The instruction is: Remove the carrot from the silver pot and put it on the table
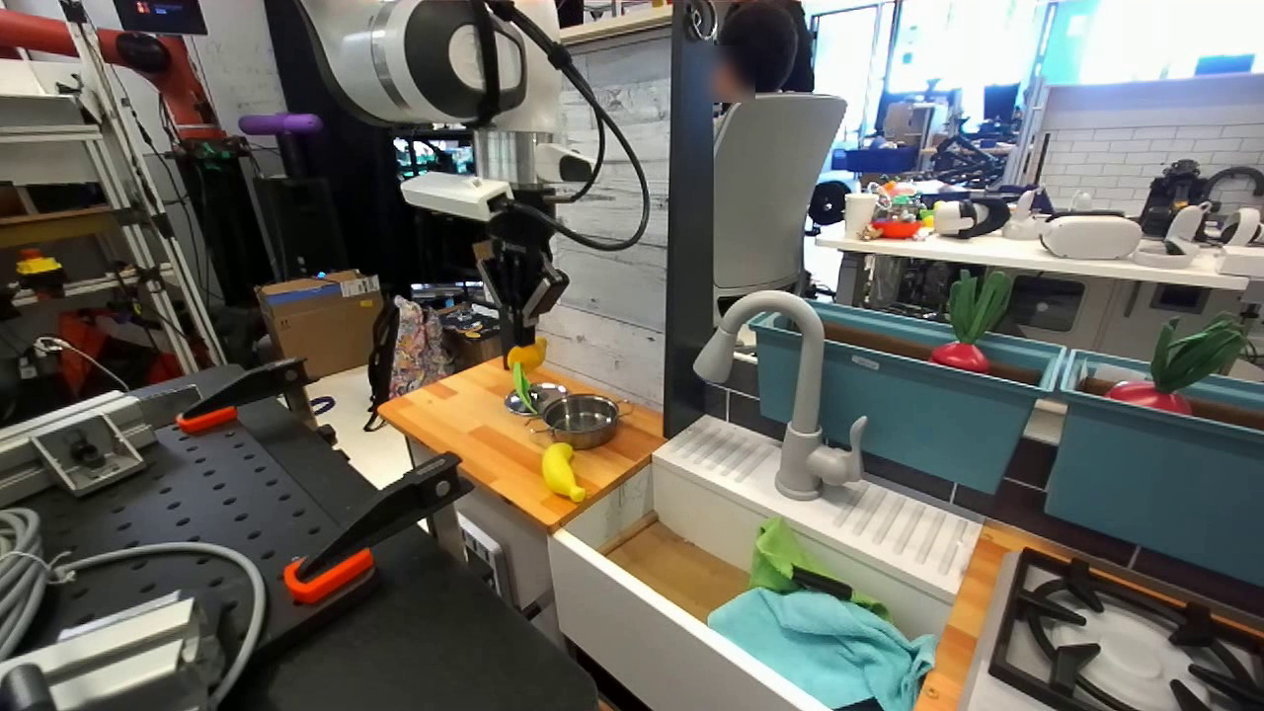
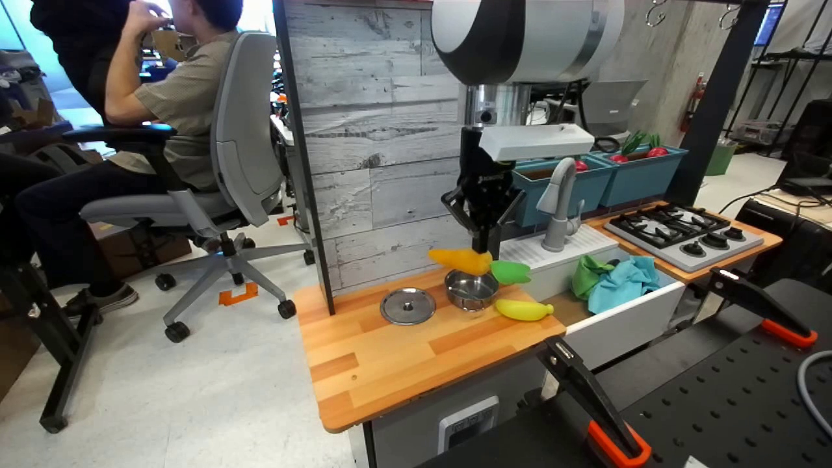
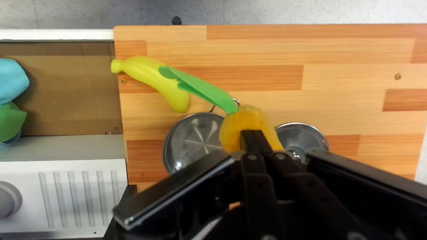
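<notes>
The orange carrot with green leaves hangs in the air in both exterior views (image 1: 529,354) (image 2: 458,260) and in the wrist view (image 3: 230,133). My gripper (image 2: 480,246) is shut on the carrot near its thick leafy end; its fingertips (image 3: 252,134) lie close together against it. The carrot lies roughly level, leaves toward the sink side. The silver pot (image 2: 469,298) stands on the wooden table (image 2: 396,364) below the carrot, apart from it. In the wrist view the pot (image 3: 186,143) looks empty where it shows; the carrot and gripper hide part of it.
A silver lid (image 2: 407,307) lies on the table beside the pot. A yellow banana (image 2: 523,310) lies on the pot's other side, near the sink (image 1: 681,642). A grey plank wall (image 2: 390,195) stands behind the table. The black perforated bench (image 1: 326,632) stands in front.
</notes>
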You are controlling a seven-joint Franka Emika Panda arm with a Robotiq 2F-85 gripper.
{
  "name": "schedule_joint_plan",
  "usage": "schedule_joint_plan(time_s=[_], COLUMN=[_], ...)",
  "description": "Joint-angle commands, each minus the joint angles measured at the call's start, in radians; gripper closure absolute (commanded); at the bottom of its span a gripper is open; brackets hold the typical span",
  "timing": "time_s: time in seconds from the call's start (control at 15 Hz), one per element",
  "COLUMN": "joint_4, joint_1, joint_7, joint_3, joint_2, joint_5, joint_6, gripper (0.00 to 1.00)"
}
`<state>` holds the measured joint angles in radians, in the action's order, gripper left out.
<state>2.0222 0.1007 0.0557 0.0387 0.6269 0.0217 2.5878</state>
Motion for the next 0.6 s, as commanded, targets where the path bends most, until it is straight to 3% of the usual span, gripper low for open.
schedule_joint_plan(time_s=[0.0, 0.53], joint_4=[0.072, -0.001], joint_1=[0.017, 0.020], joint_7=[-0.018, -0.032], joint_3=[0.018, 0.031], joint_2=[-0.061, 0.003], joint_5=[-0.023, -0.019], joint_6=[0.016, -0.043], gripper=[1.00, 1.00])
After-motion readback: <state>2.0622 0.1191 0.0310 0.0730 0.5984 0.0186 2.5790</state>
